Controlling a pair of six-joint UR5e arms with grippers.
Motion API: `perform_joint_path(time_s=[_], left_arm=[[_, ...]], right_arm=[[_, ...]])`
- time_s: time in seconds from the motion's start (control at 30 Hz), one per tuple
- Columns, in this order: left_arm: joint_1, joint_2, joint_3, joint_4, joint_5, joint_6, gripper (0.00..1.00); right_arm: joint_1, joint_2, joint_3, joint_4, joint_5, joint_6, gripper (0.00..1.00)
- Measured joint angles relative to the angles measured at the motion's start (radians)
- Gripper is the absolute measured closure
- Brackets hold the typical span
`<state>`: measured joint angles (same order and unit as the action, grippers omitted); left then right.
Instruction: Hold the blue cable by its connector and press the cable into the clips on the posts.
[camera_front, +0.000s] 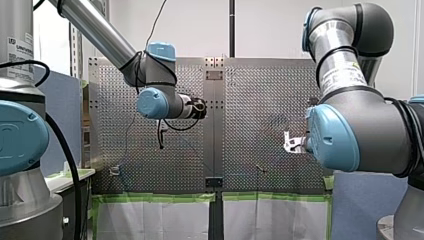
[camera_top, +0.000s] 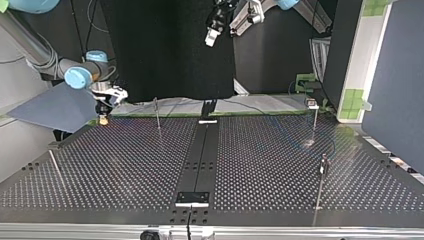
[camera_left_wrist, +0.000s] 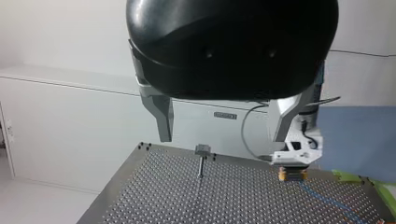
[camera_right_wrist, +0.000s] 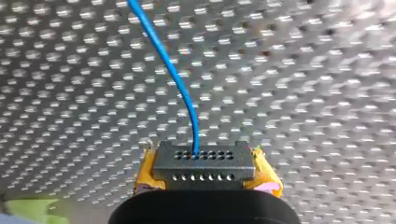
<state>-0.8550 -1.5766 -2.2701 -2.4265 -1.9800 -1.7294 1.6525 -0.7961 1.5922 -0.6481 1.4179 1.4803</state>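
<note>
Perforated metal table (camera_top: 280, 165) fills the workspace, with thin posts standing on it, one post (camera_top: 157, 114) at the far left in the top view and another post (camera_top: 322, 175) nearer on the right. Our right gripper (camera_right_wrist: 204, 170) is closed on the connector (camera_right_wrist: 203, 161), its yellow pads (camera_right_wrist: 145, 176) pressed against the two short ends, low over the table's far left corner in the top view. The blue cable (camera_right_wrist: 172, 70) leaves the middle of the connector's face and trails away over the holes; in the left wrist view a faint blue line runs along the table from under that gripper, and we see it seated in no clip. Our left gripper (camera_left_wrist: 223, 128) hangs high above the table, its metal fingers (camera_left_wrist: 161, 116) spread wide with nothing between them. We judge the cable light, thin and limp, so it will sag and cannot be pushed from afar. The rigid connector is the sound place to hold, and pulling hard could strain the wire where it enters the connector
</note>
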Motion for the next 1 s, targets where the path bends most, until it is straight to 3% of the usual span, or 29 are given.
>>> perform_joint_path(time_s=[0.23, 1.0], left_arm=[[0.0, 0.0, -0.001, 0.02, 0.001, 0.001, 0.01], [0.0, 0.001, -0.001, 0.021, 0.001, 0.001, 0.01]], right_arm=[[0.006, -0.039, 0.001, 0.009, 0.0, 0.01, 1.0], [0.007, -0.042, 0.001, 0.01, 0.0, 0.011, 1.0]])
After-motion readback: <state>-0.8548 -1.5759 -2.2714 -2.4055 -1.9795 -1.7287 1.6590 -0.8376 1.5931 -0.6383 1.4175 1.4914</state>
